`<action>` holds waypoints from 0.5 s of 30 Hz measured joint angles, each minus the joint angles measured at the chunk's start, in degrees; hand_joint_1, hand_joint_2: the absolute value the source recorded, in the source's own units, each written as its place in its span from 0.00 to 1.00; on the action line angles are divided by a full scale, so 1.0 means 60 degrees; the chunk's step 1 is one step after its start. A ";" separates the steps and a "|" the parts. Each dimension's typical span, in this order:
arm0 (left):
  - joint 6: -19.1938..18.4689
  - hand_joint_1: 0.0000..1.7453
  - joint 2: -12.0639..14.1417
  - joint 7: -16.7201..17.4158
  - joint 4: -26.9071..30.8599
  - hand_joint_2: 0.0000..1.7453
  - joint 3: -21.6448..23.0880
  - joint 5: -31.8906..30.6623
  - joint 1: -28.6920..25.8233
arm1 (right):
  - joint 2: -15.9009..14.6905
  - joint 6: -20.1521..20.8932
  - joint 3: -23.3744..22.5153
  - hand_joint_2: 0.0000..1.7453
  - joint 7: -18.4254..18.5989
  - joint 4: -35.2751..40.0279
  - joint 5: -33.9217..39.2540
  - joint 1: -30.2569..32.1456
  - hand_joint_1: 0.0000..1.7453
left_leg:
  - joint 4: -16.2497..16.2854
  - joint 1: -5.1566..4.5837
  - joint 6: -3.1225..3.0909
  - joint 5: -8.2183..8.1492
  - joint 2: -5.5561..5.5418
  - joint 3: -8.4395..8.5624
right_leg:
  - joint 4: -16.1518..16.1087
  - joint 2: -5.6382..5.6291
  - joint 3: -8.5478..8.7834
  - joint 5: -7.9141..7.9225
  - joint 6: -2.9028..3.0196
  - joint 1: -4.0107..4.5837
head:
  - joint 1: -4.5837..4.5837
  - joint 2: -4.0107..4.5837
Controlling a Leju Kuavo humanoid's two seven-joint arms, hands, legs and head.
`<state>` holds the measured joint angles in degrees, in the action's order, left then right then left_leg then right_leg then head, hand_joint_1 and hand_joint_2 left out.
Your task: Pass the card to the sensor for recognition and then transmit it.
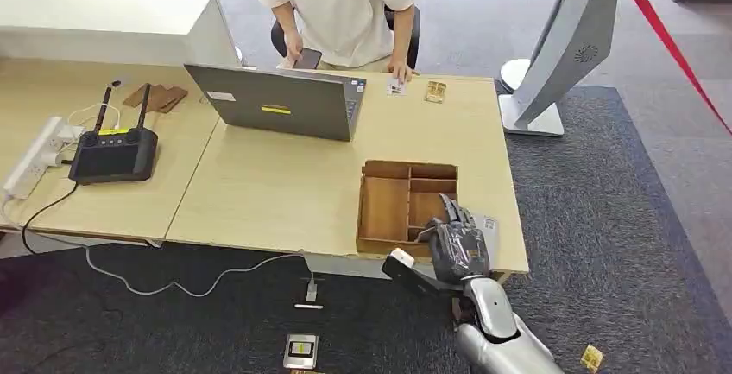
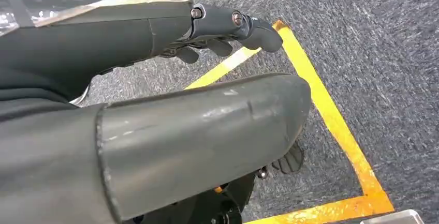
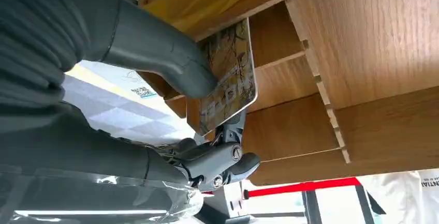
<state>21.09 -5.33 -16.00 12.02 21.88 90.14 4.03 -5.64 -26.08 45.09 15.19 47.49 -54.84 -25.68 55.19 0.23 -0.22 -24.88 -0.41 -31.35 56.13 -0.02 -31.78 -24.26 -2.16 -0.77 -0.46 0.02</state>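
Over the near right corner of the table (image 1: 259, 193), our right hand (image 1: 457, 249) hangs above the wooden compartment tray (image 1: 406, 206) with the card (image 3: 228, 76) pinched between its thick thumb (image 3: 155, 48) and the darker fingers (image 3: 217, 157) below — the right wrist view shows the card's printed face standing just off the tray's dividers. Our left hand (image 2: 222, 27) hangs low over the carpet by the yellow floor tape (image 2: 331, 125); it carries nothing, its fingers open and nearly straight.

We judge the hold to be the weak point: the thumb appears to cover only one end of the card, so a quick swing could let it pivot or slip out, most likely into a compartment or off the table edge. The card's free corner also sits close to the dividers — lifting at an angle could catch it and twist it out of the pinch.

We cannot pick out the sensor with any confidence. Farther across the table stand a laptop (image 1: 280, 102) and a seated person (image 1: 341, 7), whose hand rests near small items at the far edge; a reach that way must keep clear of the laptop lid.
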 joint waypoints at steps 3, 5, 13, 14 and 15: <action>0.0000 0.00 0.0000 0.0000 0.0000 0.00 0.0000 0.0000 0.0001 | 0.0000 -0.0015 0.0000 1.00 -0.0004 0.0000 0.0000 0.0000 1.00 | 0.0000 0.0000 0.0000 0.0000 0.0000 0.0000 | 0.0000 0.0000 0.0000 0.0000 0.0000 0.0000 | 0.0000 0.0000; 0.0000 0.00 0.0000 -0.0029 0.0000 0.00 0.0000 -0.0004 -0.0001 | -0.0004 -0.0033 0.0000 1.00 -0.0004 0.0000 0.0000 0.0001 1.00 | 0.0000 0.0000 0.0000 0.0000 0.0000 0.0000 | 0.0000 0.0000 -0.0001 0.0000 0.0000 0.0000 | 0.0000 0.0000; 0.0000 0.00 0.0000 -0.0135 0.0000 0.00 0.0000 0.0000 -0.0003 | -0.0033 -0.0481 -0.0022 1.00 -0.0004 0.0230 -0.0026 -0.0005 1.00 | 0.0000 0.0000 0.0000 0.0000 0.0001 0.0000 | 0.0001 0.0000 0.0000 0.0001 0.0000 0.0000 | 0.0000 0.0000; 0.0000 0.00 0.0000 -0.0149 0.0000 0.00 0.0000 0.0000 -0.0003 | -0.0047 -0.0590 -0.0040 1.00 -0.0004 0.0331 -0.0055 -0.0023 1.00 | 0.0000 0.0000 0.0000 0.0000 0.0001 0.0000 | 0.0001 0.0000 0.0000 0.0000 0.0000 0.0000 | 0.0000 0.0000; 0.0000 0.00 0.0000 -0.0171 0.0000 0.00 0.0000 0.0000 -0.0003 | -0.0055 -0.0670 -0.0073 1.00 0.0000 0.0411 -0.0073 -0.0056 1.00 | 0.0000 0.0000 0.0000 0.0000 0.0001 0.0000 | 0.0001 0.0000 -0.0001 0.0000 0.0000 0.0000 | 0.0000 0.0000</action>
<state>21.09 -5.33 -17.02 12.02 21.88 90.14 4.01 -5.97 -30.10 44.65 15.19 49.96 -55.28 -26.01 55.19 0.23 -0.22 -24.88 -0.40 -31.35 56.14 -0.02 -31.78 -24.25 -2.15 -0.77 -0.46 0.02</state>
